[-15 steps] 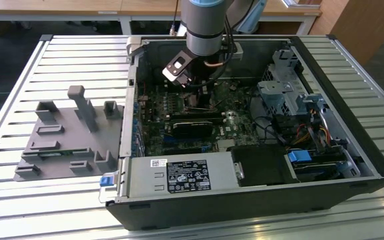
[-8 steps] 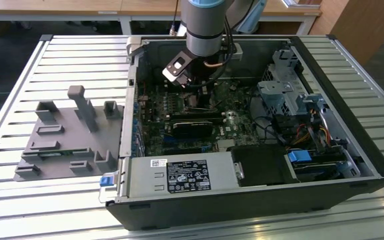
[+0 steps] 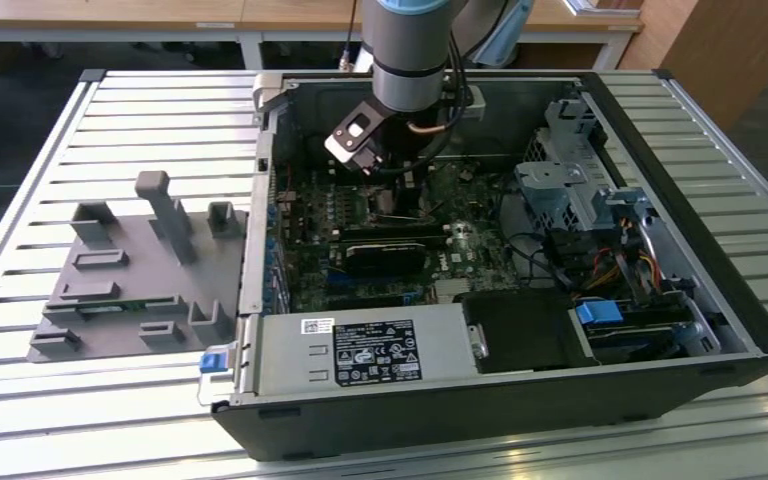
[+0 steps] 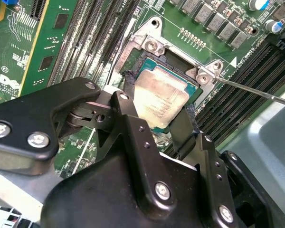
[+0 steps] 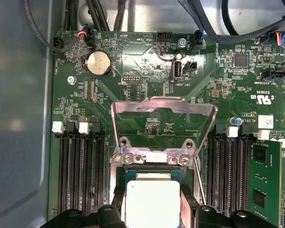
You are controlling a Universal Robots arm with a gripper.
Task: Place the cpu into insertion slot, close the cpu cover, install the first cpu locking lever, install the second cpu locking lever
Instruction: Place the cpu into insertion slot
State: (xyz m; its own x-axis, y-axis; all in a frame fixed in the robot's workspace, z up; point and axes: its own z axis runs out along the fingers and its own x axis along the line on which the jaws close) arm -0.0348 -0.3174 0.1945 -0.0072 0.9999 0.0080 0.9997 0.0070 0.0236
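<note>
thin silvery square-frame cpu cover [image 5: 164,105] swung open, clear of black-framed square insertion slot [image 5: 154,169]. long black memory slots [image 5: 80,180] flank it on both sides; thin steel lever rod [image 4: 256,90] juts out beside it. black gripper [image 4: 157,99], clamped on silver-grey square cpu [image 4: 164,92], occupies slot's top.

place: robotics lab | cues: slatted metal bench [image 3: 131,110]; opened computer case [image 3: 491,410]; grey jig [image 3: 131,300]; desks [image 3: 117,15] behind

The cpu [image 5: 152,202] ran off the first wrist view's edge; in the second wrist view the fingers [image 4: 180,127] covered two of its sides. The insertion slot [image 4: 148,56] under the cpu lay mostly hidden.
</note>
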